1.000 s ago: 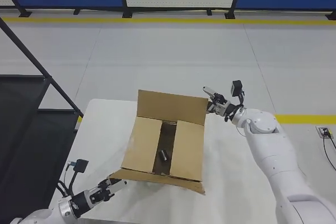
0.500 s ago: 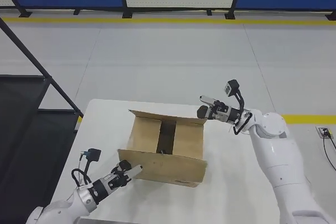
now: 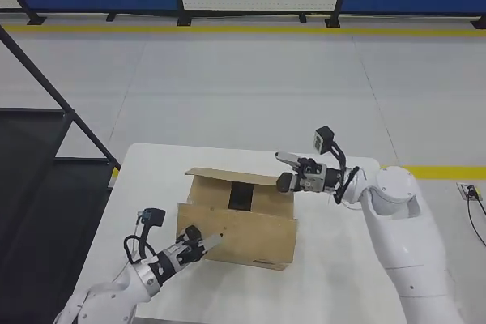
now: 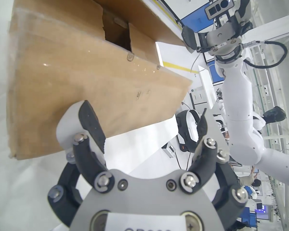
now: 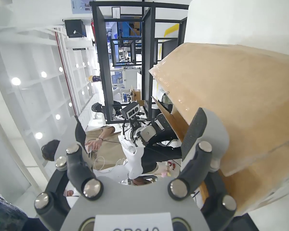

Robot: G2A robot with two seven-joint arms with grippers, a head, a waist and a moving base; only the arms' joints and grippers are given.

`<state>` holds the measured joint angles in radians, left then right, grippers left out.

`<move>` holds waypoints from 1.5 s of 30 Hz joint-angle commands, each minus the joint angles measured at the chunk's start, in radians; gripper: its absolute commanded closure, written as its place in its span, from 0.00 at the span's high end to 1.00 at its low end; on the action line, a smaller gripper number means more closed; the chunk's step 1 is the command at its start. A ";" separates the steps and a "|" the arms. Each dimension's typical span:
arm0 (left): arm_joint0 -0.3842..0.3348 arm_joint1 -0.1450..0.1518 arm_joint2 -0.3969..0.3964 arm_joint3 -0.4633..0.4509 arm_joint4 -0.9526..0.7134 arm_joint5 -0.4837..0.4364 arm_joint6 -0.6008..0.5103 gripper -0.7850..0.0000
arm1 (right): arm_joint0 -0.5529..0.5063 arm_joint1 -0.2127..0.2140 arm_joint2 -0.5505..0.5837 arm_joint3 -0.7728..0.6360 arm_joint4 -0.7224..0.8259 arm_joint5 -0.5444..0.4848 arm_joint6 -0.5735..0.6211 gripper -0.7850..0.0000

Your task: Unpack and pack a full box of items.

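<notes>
Brown cardboard box [image 3: 255, 236] stands upright at the middle of the table [image 3: 146, 182], opening upward, long axis across the table's width. Outer flaps are half-raised, with a dark gap between the inner flaps. Left gripper [image 3: 204, 240], fingers spread wide, is toward the table's near edge, against the near flap. Right gripper [image 3: 285, 168], fingers also wide, is toward the far edge, against the far flap.

Spread fingers [image 5: 193, 131] beside box flap [image 5: 231, 80]

Inside of the box [image 3: 251, 243] hidden; flaps [image 3: 227, 176] cover it; dark gap [image 3: 240, 194] unreadable.
</notes>
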<state>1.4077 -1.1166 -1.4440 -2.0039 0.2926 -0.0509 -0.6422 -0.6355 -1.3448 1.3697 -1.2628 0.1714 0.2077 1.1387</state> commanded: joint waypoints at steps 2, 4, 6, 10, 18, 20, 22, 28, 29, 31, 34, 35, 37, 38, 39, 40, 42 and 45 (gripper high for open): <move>-0.019 -0.002 0.028 0.002 0.028 0.021 0.020 1.00 | 0.005 0.001 -0.019 -0.004 0.007 0.051 -0.006 1.00; -0.030 -0.005 0.046 0.004 0.045 0.036 0.039 1.00 | 0.011 0.002 -0.031 -0.004 0.008 0.070 -0.015 1.00; -0.042 -0.007 0.063 0.006 0.058 0.050 0.051 1.00 | 0.012 0.003 -0.043 -0.005 0.011 0.082 -0.015 1.00; -0.061 -0.010 0.089 0.011 0.078 0.068 0.067 1.00 | 0.015 0.005 -0.071 -0.006 -0.004 0.116 -0.030 1.00; -0.087 -0.014 0.121 0.024 0.099 0.085 0.085 1.00 | -0.046 0.013 -0.091 -0.033 0.005 0.106 -0.065 1.00; -0.093 -0.015 0.124 0.029 0.099 0.087 0.083 1.00 | -0.066 0.015 -0.087 -0.039 0.018 0.101 -0.071 1.00; -0.100 -0.016 0.128 0.035 0.100 0.091 0.081 1.00 | -0.080 0.019 -0.084 -0.044 0.025 0.098 -0.074 1.00; -0.122 -0.019 0.146 0.046 0.103 0.102 0.074 1.00 | -0.108 0.025 -0.081 -0.054 0.059 0.082 -0.079 1.00; -0.124 -0.019 0.149 0.047 0.102 0.104 0.075 1.00 | -0.111 0.026 -0.085 -0.053 0.060 0.080 -0.080 1.00; -0.128 -0.020 0.153 0.048 0.102 0.104 0.076 1.00 | -0.114 0.028 -0.092 -0.051 0.055 0.074 -0.082 1.00; -0.124 -0.021 0.147 0.041 0.085 0.099 0.089 1.00 | -0.120 0.030 -0.101 -0.057 0.039 0.019 -0.095 1.00; -0.118 -0.021 0.139 0.034 0.073 0.095 0.094 1.00 | -0.124 0.032 -0.105 -0.059 0.032 -0.003 -0.093 1.00; -0.098 -0.019 0.111 0.011 0.046 0.086 0.112 1.00 | -0.132 0.034 -0.108 -0.060 0.027 -0.044 -0.088 1.00; -0.082 -0.018 0.092 -0.002 0.033 0.079 0.122 1.00 | -0.133 0.035 -0.110 -0.060 0.023 -0.058 -0.087 1.00; -0.064 -0.017 0.069 -0.014 0.014 0.071 0.138 1.00 | -0.134 0.036 -0.112 -0.059 0.019 -0.072 -0.085 1.00; -0.043 -0.016 0.043 -0.022 -0.011 0.065 0.155 1.00 | -0.136 0.037 -0.113 -0.057 0.019 -0.080 -0.085 1.00; 0.001 -0.014 -0.019 -0.032 -0.066 0.049 0.184 1.00 | -0.135 0.039 -0.114 -0.055 0.022 -0.091 -0.088 1.00; 0.071 -0.010 -0.128 -0.038 -0.173 0.013 0.211 1.00 | -0.135 0.039 -0.114 -0.055 0.022 -0.091 -0.088 1.00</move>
<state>1.4499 -1.1280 -1.5255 -2.0403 0.1640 -0.0214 -0.4368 -0.7709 -1.3059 1.2559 -1.3172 0.1939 0.1164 1.0509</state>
